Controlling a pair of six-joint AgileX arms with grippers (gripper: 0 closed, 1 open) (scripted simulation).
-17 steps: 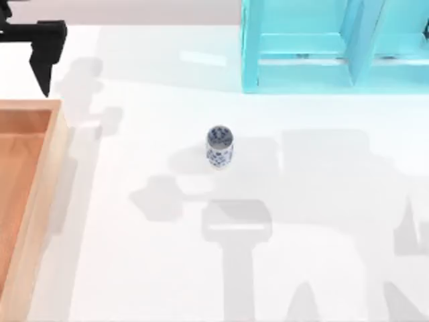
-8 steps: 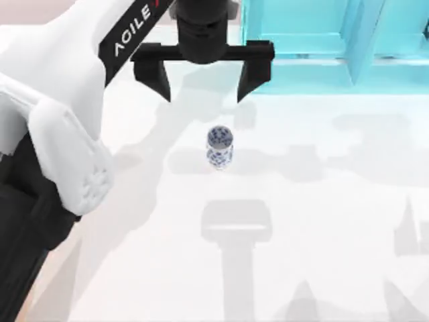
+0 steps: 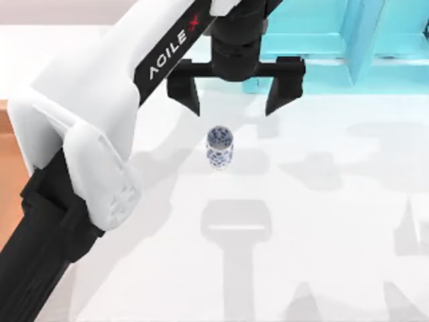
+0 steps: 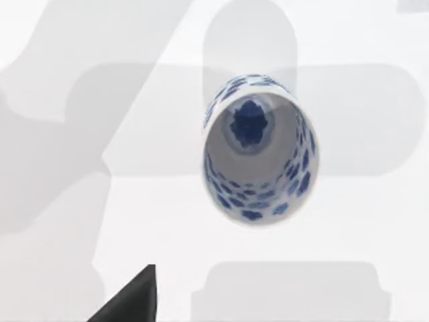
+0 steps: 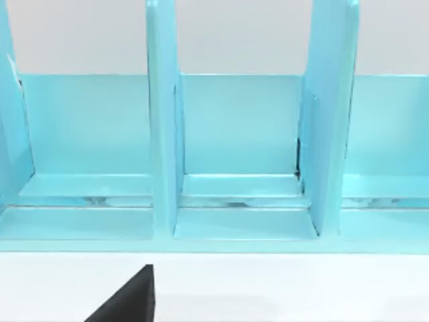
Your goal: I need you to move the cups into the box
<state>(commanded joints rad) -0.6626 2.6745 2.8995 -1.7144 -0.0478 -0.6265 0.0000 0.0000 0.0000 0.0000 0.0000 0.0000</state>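
A small white cup with a blue floral pattern (image 3: 220,147) stands upright on the white table near the middle. My left gripper (image 3: 234,97) hangs open just beyond it, toward the far side, its two black fingers spread wider than the cup and holding nothing. In the left wrist view I look down into the cup (image 4: 258,151), with one dark fingertip (image 4: 131,302) at the frame's edge. The wooden box (image 3: 7,174) shows as an orange-brown strip at the table's left edge, mostly hidden behind my left arm. A dark fingertip (image 5: 127,298) of my right gripper faces the shelf.
A turquoise shelf unit (image 3: 335,47) with upright dividers stands at the far right of the table, close behind my left gripper. The same shelf unit (image 5: 234,154) sits straight ahead of the right wrist. My left arm's white body (image 3: 87,154) crosses the table's left half.
My left arm swung from the far left, by the box, across to the middle. Its open gripper now sits just beyond the cup. The cup has not moved.
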